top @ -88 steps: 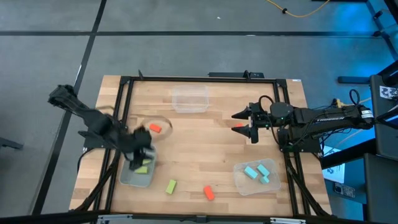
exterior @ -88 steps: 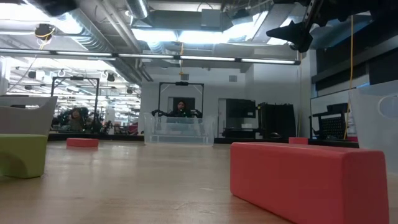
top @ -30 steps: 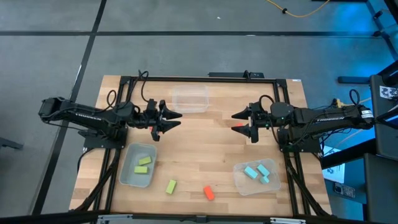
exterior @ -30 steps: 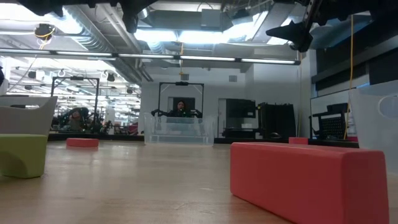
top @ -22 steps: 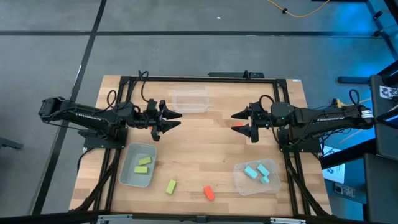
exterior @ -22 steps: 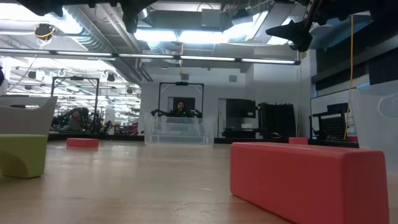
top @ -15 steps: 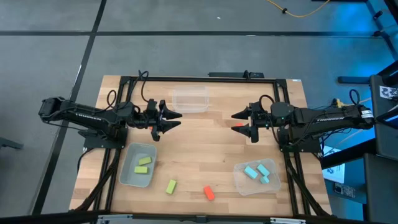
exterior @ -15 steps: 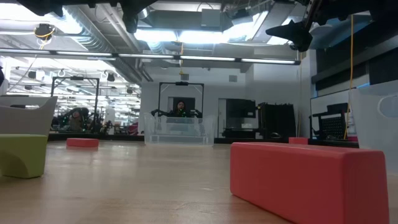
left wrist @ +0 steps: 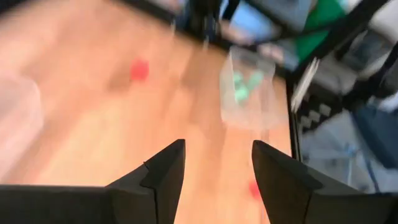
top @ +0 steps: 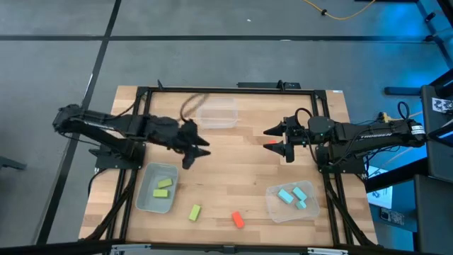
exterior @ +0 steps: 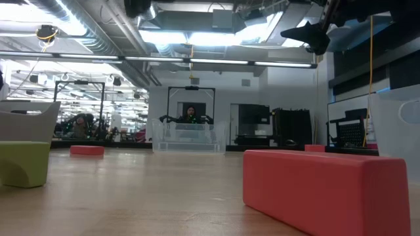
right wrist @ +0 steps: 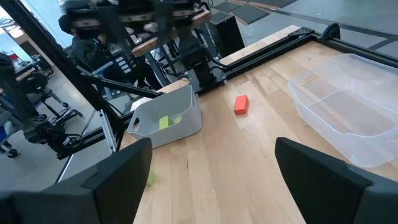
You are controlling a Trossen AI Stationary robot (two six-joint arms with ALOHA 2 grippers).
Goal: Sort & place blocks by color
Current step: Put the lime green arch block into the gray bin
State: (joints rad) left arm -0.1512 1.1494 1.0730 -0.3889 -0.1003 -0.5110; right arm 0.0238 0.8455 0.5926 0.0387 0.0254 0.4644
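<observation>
Jaws of both arms stand parted and carry nothing. Sorting is partly done. The three cyan blocks (top: 293,196) lie together in the clear bin (top: 272,206) at the near right of the bench (top: 233,166). Two yellow-green blocks (top: 163,187) lie in the bin (top: 146,202) at the near left; the third yellow-green block (top: 194,212) lies on the bare wood just beside that bin, near the front edge. The far bin (top: 216,113) at the bench's back edge holds no block that can be seen. One orange-red block (top: 238,219) lies loose near the front edge, well apart from the far bin; another orange-red block (top: 271,144) lies on the wood just by the right gripper (top: 277,140). A third orange-red block (right wrist: 240,104) lies on the wood on the left side, seen from the right wrist. By this judgement four blocks remain to be placed.

The left gripper (top: 194,151) hangs above mid-bench, between the far bin and the left bin, its arm reaching in from the left edge and angled toward the front. The right arm waits, stretched level from the right edge.
</observation>
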